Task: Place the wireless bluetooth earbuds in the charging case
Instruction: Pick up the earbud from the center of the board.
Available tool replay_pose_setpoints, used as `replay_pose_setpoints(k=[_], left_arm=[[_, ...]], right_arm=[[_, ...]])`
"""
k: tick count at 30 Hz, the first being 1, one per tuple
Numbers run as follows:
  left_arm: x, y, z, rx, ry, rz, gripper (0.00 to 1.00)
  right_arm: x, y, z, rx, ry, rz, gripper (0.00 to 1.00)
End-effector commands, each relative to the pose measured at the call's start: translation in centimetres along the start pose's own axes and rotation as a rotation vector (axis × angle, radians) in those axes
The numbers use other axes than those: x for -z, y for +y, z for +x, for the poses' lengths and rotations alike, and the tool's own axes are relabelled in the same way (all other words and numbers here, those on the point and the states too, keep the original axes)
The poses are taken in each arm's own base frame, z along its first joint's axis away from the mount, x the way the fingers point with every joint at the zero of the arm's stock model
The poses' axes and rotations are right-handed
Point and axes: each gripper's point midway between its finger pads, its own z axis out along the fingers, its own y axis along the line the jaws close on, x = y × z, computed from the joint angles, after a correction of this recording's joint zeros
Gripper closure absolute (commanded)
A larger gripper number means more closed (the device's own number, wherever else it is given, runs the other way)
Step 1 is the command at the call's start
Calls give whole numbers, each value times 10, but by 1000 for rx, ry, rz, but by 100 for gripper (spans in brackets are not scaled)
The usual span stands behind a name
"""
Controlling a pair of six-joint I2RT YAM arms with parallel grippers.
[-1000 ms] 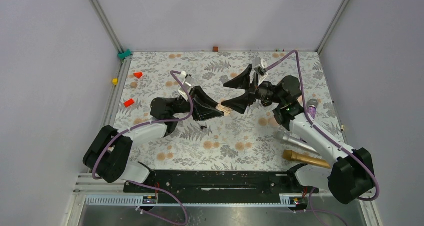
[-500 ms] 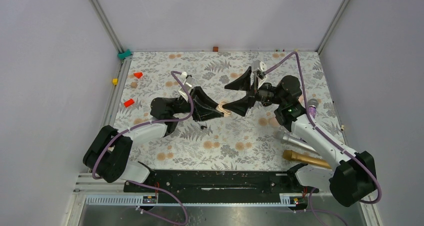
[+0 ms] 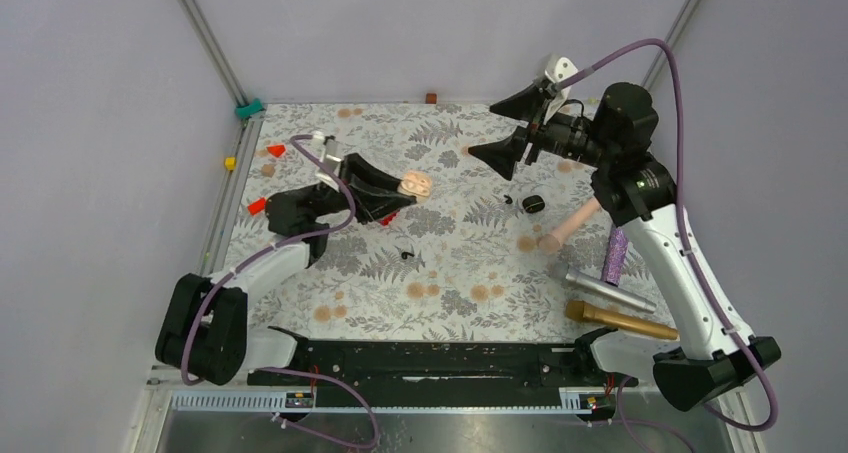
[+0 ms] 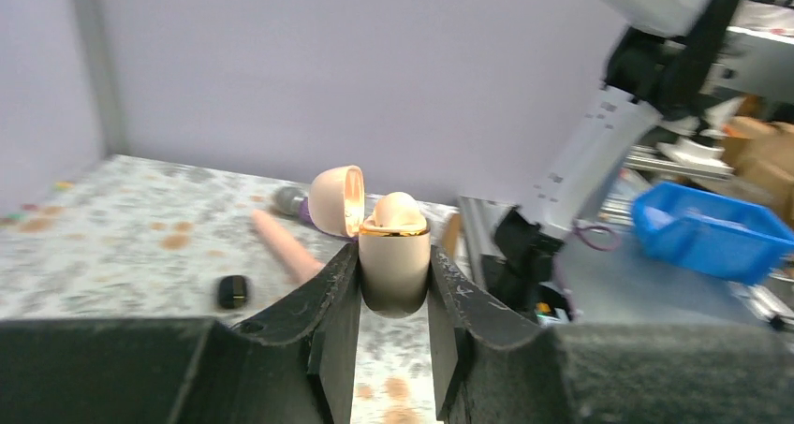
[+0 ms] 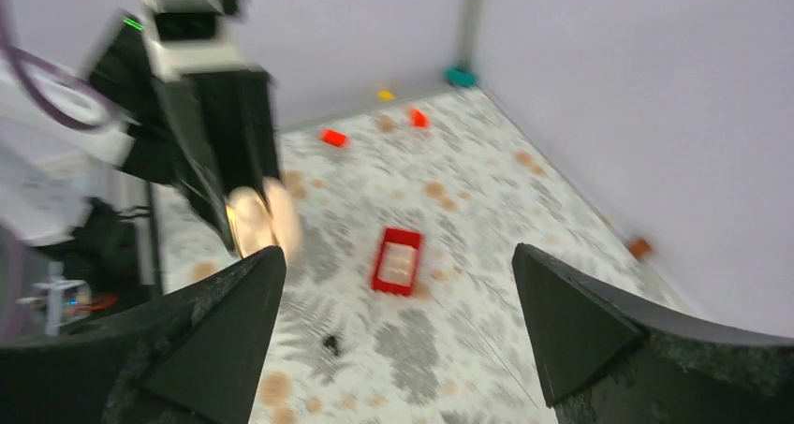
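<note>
1. The left gripper (image 3: 398,195) is over the left-centre of the table (image 3: 450,293). Its jaws are closed to a narrow gap and clamp the charging case (image 4: 394,265) by its two sides.
2. The case is peach-coloured and held clear of the table surface. The left wrist view shows its lid (image 4: 335,199) hinged open to the left and a gold rim at its mouth. A rounded peach earbud (image 4: 398,209) is seated above that rim. The top view shows only two pale lobes. Whether a second earbud is seated cannot be told.
3. A red box (image 5: 397,260) lies whole in the right wrist view. From above, the left gripper covers most of it.
4. A tiny black piece (image 3: 405,254) lies near of the left gripper. Another (image 3: 508,199) lies to the right, just beside a black pebble-shaped item (image 3: 533,203). The left wrist view shows the pebble-shaped item lying flat on the table.
5. The right gripper (image 3: 481,130) is raised over the far right of the table, well apart from the case. Its jaws are spread wide with nothing between them.
6. At the right, running from far to near, lie a pink microphone (image 3: 565,228), a purple one (image 3: 615,256), a silver one (image 3: 605,291) and a gold one (image 3: 620,321).
</note>
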Motion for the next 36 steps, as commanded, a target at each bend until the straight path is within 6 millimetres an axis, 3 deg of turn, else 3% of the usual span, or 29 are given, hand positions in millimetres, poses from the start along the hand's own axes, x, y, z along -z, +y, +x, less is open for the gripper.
replay_pose_setpoints(k=[1, 4, 10, 13, 18, 24, 31, 36], left_arm=[[30, 11, -49, -240, -68, -95, 100], [57, 28, -61, -288, -60, -186, 100], [112, 49, -78, -352, -71, -385, 100], [137, 54, -78, -385, -81, -479, 100], [174, 63, -77, -420, -78, -607, 100], [183, 71, -77, -413, -88, -642, 100], [185, 71, -73, -434, -73, -644, 100], [183, 67, -72, -462, -63, -640, 100]], right_arm=[[27, -59, 87, 1, 328, 302, 0], [14, -78, 129, -103, 411, 314, 1], [-35, -127, 198, -350, 553, 393, 1], [-58, -159, 227, -295, 641, 501, 0], [-111, -185, 253, -243, 684, 545, 1], [-166, -212, 292, -127, 737, 557, 4], [-215, -204, 323, 5, 720, 484, 17], [-232, -182, 333, 156, 766, 433, 17]])
